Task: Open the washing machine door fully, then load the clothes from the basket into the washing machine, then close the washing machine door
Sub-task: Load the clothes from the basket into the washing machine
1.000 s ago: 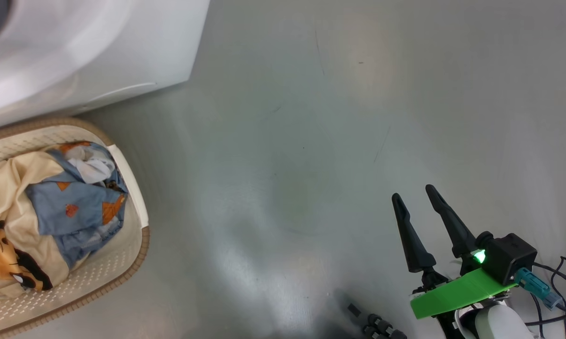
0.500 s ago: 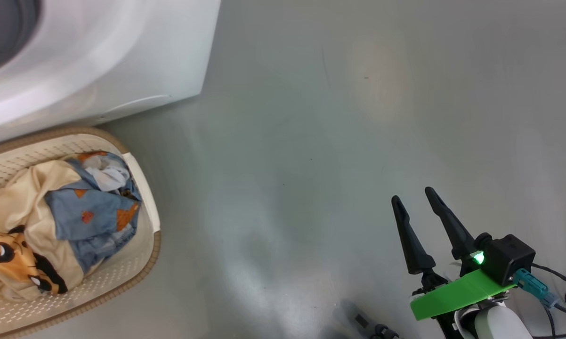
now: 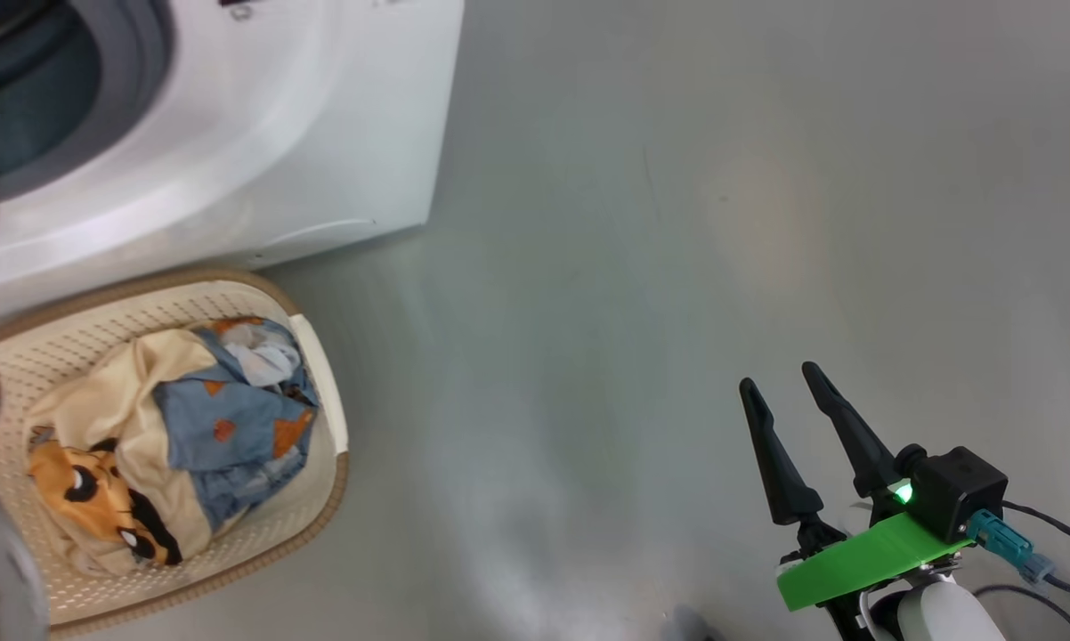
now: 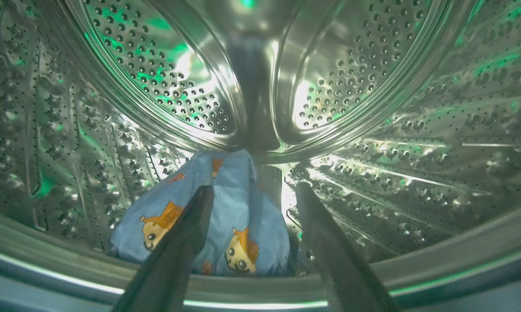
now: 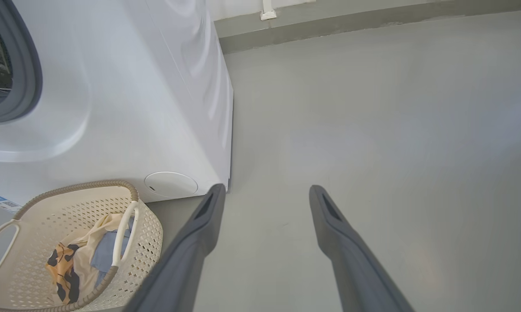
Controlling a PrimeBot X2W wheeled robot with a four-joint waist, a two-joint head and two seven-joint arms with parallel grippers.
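Inside the drum (image 4: pixel 373 65), the left pincer (image 4: pixel 254 188) gapes above a loose garment (image 4: pixel 239 208). Clothes (image 3: pixel 223 418) in the basket (image 3: pixel 259 534) lie outside below the opening, likely nearer this arm than the right pincer (image 3: pixel 779 376), also apart.

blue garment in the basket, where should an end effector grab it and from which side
Probably pinch a raised fold near the middle of the blue garment, coming straight down from above: it lies crumpled on top of the cream cloth, and the basket walls close off the sides.

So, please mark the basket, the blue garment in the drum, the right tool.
basket (image 3: pixel 81 334): head view, perforated back wall.
blue garment (image 4: pixel 243 203): left wrist view, middle.
right tool (image 3: pixel 779 374): head view, between fingertips.
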